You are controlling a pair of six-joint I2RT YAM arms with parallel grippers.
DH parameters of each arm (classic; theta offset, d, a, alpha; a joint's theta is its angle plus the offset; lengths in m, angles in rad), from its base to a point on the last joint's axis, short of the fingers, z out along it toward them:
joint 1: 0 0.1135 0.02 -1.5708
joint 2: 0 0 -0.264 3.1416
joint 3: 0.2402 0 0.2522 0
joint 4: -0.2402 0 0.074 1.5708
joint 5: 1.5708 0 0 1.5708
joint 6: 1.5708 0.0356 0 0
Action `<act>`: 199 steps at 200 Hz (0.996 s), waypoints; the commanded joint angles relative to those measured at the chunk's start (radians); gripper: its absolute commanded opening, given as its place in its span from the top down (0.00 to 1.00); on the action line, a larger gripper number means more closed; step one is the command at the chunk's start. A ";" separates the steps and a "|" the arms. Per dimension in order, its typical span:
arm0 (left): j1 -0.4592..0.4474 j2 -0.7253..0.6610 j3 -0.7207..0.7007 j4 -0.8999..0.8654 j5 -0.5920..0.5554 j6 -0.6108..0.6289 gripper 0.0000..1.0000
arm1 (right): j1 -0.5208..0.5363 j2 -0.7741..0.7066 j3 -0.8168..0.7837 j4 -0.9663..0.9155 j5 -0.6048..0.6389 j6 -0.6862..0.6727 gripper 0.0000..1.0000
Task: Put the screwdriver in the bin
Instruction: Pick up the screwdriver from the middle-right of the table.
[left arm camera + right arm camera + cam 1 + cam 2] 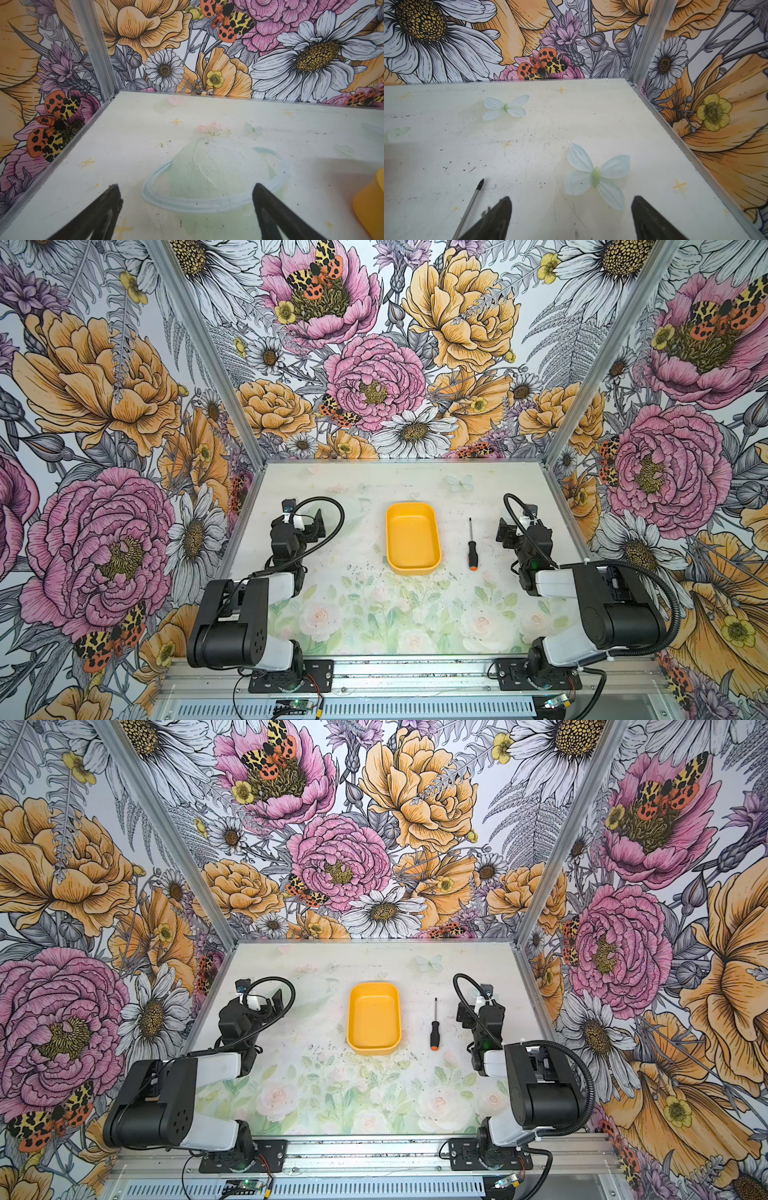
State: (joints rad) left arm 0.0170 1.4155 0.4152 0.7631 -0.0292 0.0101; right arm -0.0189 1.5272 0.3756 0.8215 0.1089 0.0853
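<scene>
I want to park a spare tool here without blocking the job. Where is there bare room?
Free: the far strip between the back wall and the bin; the wide near table before bin and screwdriver; the gap between left gripper and bin. Crowded: the lane from bin past screwdriver to the right gripper.

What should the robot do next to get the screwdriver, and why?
Probably move the right gripper over the screwdriver: its jaws stand open and empty, and the screwdriver lies just beside it, outside the bin.
</scene>
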 commanded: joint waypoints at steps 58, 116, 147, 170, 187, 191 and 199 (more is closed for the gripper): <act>-0.024 -0.243 0.102 -0.296 0.117 -0.059 0.01 | 0.012 -0.290 0.140 -0.474 -0.028 0.121 0.12; -0.142 -0.266 0.085 -0.374 0.189 -0.237 0.01 | 0.093 -0.323 0.244 -0.838 -0.259 0.344 0.16; -0.234 -0.230 0.075 -0.404 0.183 -0.275 0.01 | 0.182 -0.254 0.236 -0.838 -0.249 0.392 0.17; -0.281 -0.205 0.065 -0.404 0.168 -0.298 0.01 | 0.234 -0.191 0.244 -0.839 -0.217 0.408 0.18; -0.287 -0.193 0.062 -0.404 0.187 -0.326 0.01 | 0.253 -0.155 0.245 -0.840 -0.198 0.415 0.19; -0.287 -0.190 0.062 -0.404 0.193 -0.333 0.01 | 0.255 -0.147 0.246 -0.841 -0.199 0.416 0.20; -0.283 -0.184 0.063 -0.410 0.204 -0.350 0.01 | 0.258 -0.132 0.248 -0.846 -0.202 0.418 0.22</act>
State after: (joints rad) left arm -0.2676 1.2171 0.4892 0.3649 0.1371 -0.2729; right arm 0.2264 1.3609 0.6121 -0.0036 -0.1108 0.4694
